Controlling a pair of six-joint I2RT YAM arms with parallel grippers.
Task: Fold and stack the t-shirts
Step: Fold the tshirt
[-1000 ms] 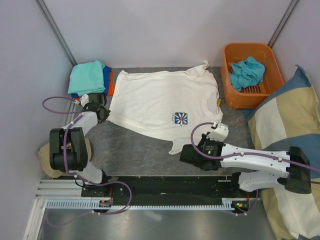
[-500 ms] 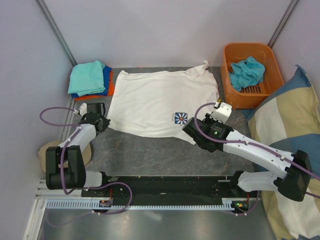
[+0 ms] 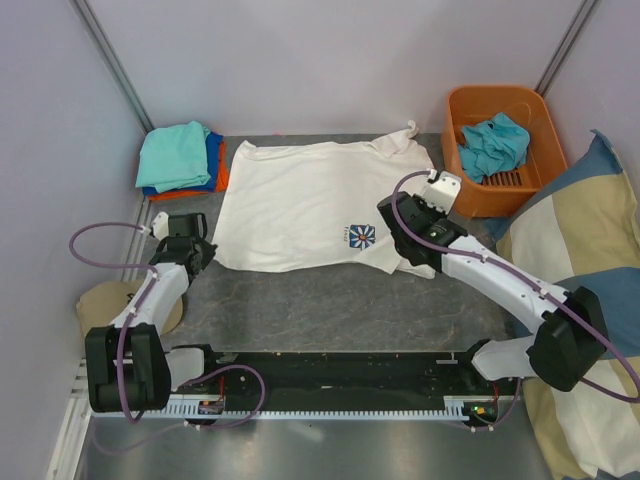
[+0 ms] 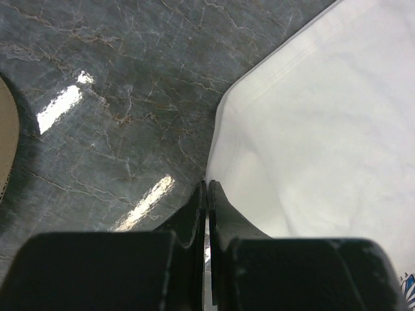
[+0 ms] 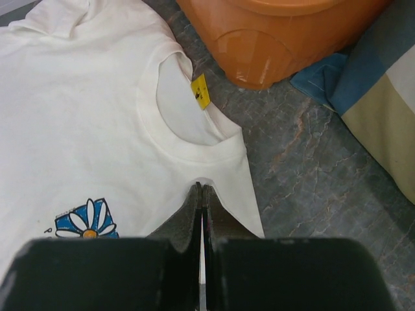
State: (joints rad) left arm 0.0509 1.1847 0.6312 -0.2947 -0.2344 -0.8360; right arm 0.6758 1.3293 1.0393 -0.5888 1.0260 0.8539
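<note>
Large white cotton t-shirt (image 3: 310, 205) at centre of table (image 3: 300, 300), not yet folded: left gripper (image 4: 207, 188) pinches its hem corner, right gripper (image 5: 200, 189) its shoulder. Folded teal, blue and orange tees (image 3: 178, 157) stacked at far-left corner; crumpled teal tee (image 3: 492, 143) lies in orange plastic basket (image 3: 455, 150).

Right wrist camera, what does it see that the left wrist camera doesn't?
Only the right wrist view shows the orange basket, the checked cushion and a little yellow tag. Only the left wrist view shows a sliver of the tan cap. Both show the white t-shirt, the grey table and a shut tool pinching the cloth's edge: the right tool near the neck opening, the left tool at a corner.
</note>
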